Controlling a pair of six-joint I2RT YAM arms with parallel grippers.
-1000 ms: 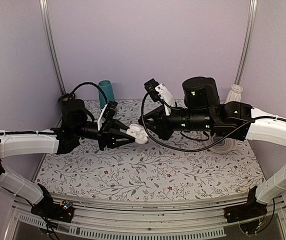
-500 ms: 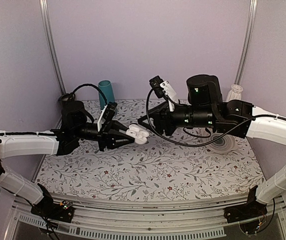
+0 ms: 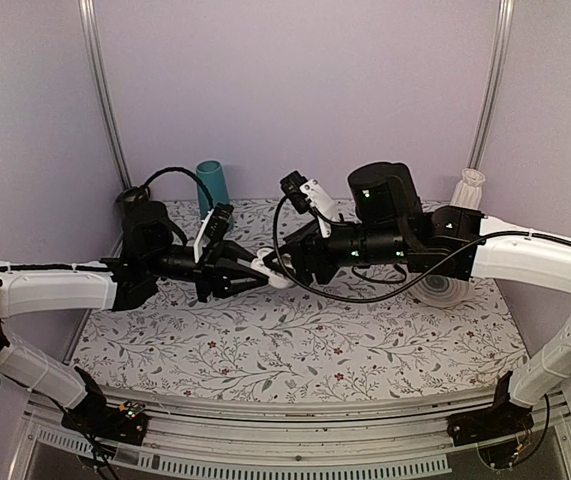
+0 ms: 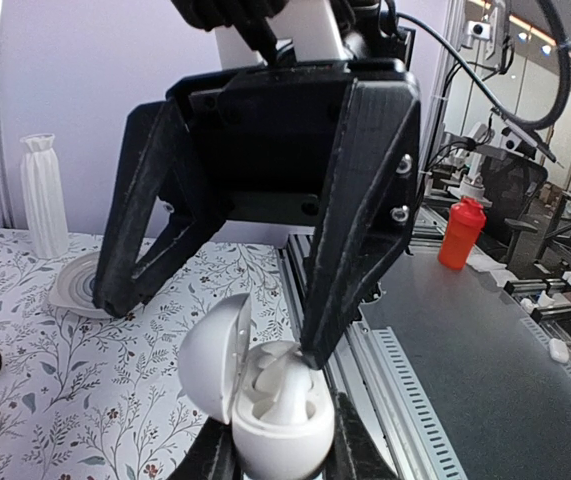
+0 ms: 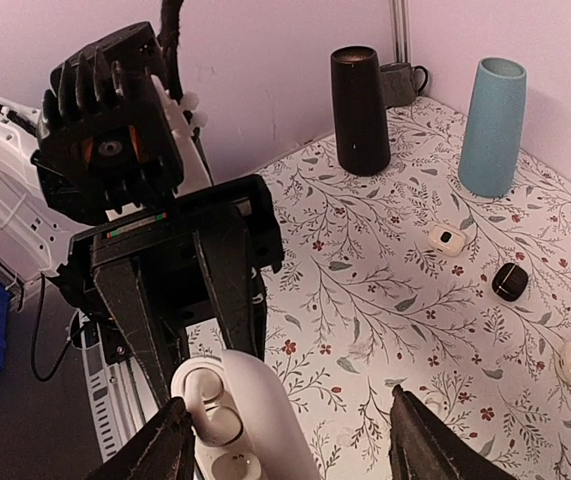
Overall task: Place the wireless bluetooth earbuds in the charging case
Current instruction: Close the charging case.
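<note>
Right gripper [image 3: 287, 262] now stands spread wide where a second ago it was pinched shut. It backs off to the right midway, then closes the gap again. Left side unchanged.

Left gripper [image 3: 250, 274] is clamped on the charging case [image 4: 275, 430], holding it in the air over the bench [image 3: 295, 350], about mid-width and toward the near edge. Right jaws carry nothing.

Key relation: the grippers sit nose to nose along the bench's left-right line. The case mouth points right, straight at the right gripper. In the right wrist view the two wells stack one above the other, so the mouth's long axis runs crosswise to the right jaws' spread. The right arm does the work; the left is the fixture. In the left wrist view one of the right fingers [image 4: 350, 250] has its tip at the rim of the mouth, while the other hangs clear on the lid side.

Container: lid [image 4: 213, 350] swung fully open. A white earbud [image 4: 287, 388] sits in a well. It looks seated, but white on white I can't say it's fully home, or whether the second is in.

Loose on the bench toward the far left corner: a black lump [image 5: 510, 280] and a white round dark-centred piece [image 5: 446, 238], near the teal vase [image 5: 492, 125].

Next move, my read: fingertip onto the bud, not the rim.
</note>
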